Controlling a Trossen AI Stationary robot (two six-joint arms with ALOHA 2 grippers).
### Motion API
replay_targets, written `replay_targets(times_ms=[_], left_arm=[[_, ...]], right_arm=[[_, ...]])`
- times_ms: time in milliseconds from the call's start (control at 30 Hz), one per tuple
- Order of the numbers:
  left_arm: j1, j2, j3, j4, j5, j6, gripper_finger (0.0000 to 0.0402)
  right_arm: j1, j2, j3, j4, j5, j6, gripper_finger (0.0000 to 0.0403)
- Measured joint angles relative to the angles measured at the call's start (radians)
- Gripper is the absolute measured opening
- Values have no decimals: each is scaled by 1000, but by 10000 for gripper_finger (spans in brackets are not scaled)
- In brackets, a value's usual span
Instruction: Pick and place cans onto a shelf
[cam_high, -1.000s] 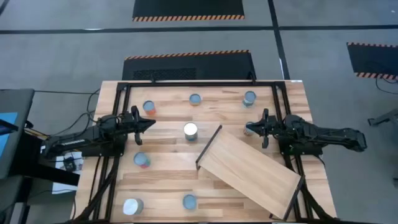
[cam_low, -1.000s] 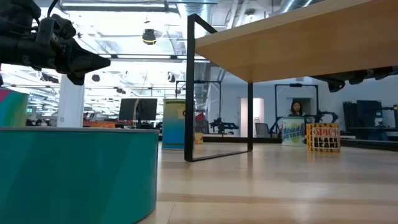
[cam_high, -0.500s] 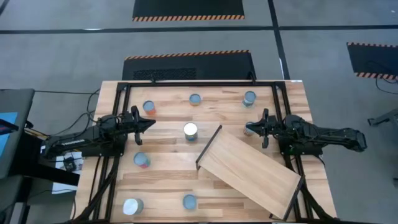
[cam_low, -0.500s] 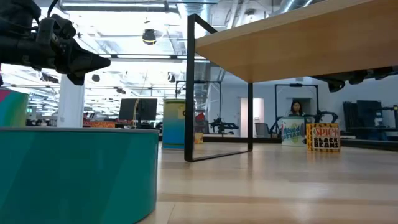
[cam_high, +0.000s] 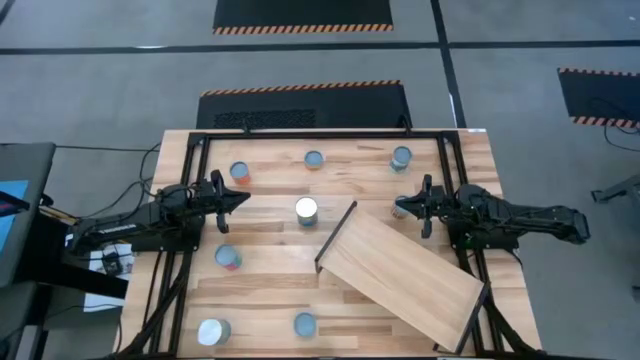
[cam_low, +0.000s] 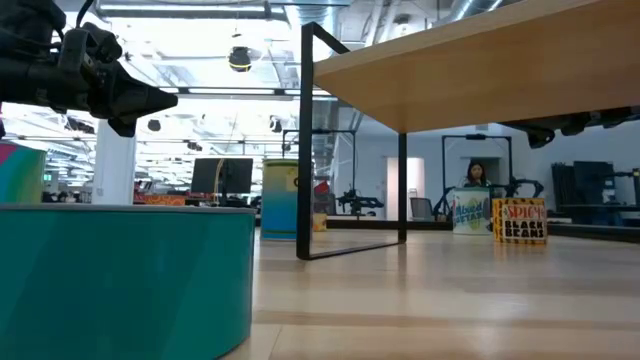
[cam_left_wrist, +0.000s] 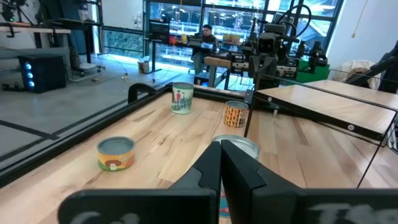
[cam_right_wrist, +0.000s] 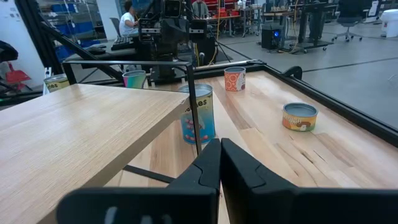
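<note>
Several cans stand upright on the plank table: three along the far side (cam_high: 240, 172) (cam_high: 313, 159) (cam_high: 401, 156), a white-topped can (cam_high: 306, 209) in the middle, and others near the left (cam_high: 228, 257) and the near edge (cam_high: 213, 331) (cam_high: 304, 324). The shelf (cam_high: 400, 265), a pale board on a thin black frame, stands slantwise at the near right. My left gripper (cam_high: 245, 198) is shut and empty, pointing at the white-topped can (cam_left_wrist: 239, 144). My right gripper (cam_high: 400, 208) is shut and empty by the shelf's far corner (cam_right_wrist: 180, 93), above an orange can (cam_left_wrist: 236, 115).
A black frame rail (cam_high: 320, 135) runs round the table's far edge and sides. The shelf's black leg (cam_low: 303, 140) stands mid-table, with open space under the board. A big teal can (cam_low: 120, 280) stands close to the low camera. People sit in the room beyond (cam_left_wrist: 205, 37).
</note>
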Motion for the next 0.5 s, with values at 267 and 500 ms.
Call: replay_targets(times_ms=[267,500], left_arm=[[0,0,0,0,0,0,0],[0,0,0,0,0,0,0]], right_arm=[[0,0,0,0,1,-1,33],[-7,-1,-1,114,-2,75,33]])
